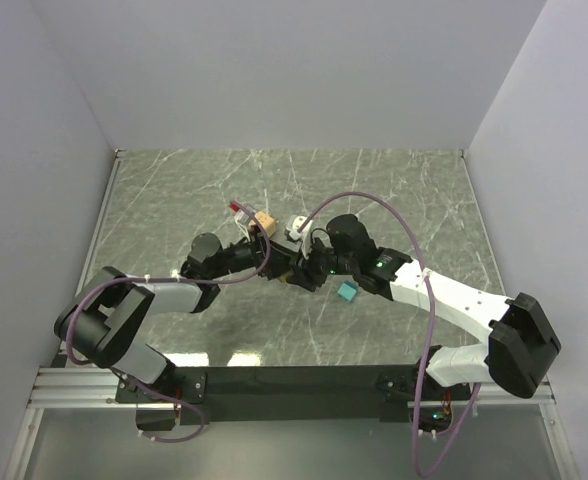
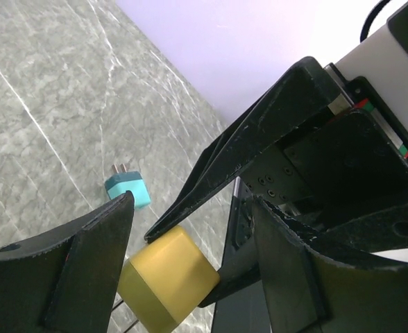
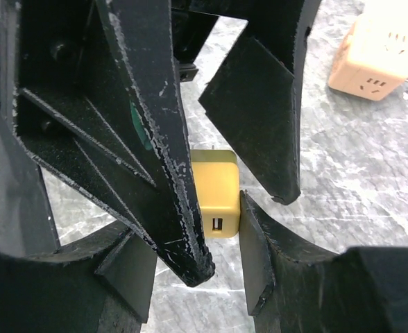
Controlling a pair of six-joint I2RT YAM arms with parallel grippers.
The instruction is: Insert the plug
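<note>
As right jaws grip yellow plug (image 3: 216,198), socket (image 3: 381,59) apart

Bright even light, soft shadows, pale glare on table (image 1: 274,352) — close foregrounds blurred

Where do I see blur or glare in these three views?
Left wrist: the yellow plug looks soft, the teal plug sharper. Right wrist: yellow plug sharp, peach socket cube slightly blurred. Top external: pale glare on the table along its near edge.
</note>
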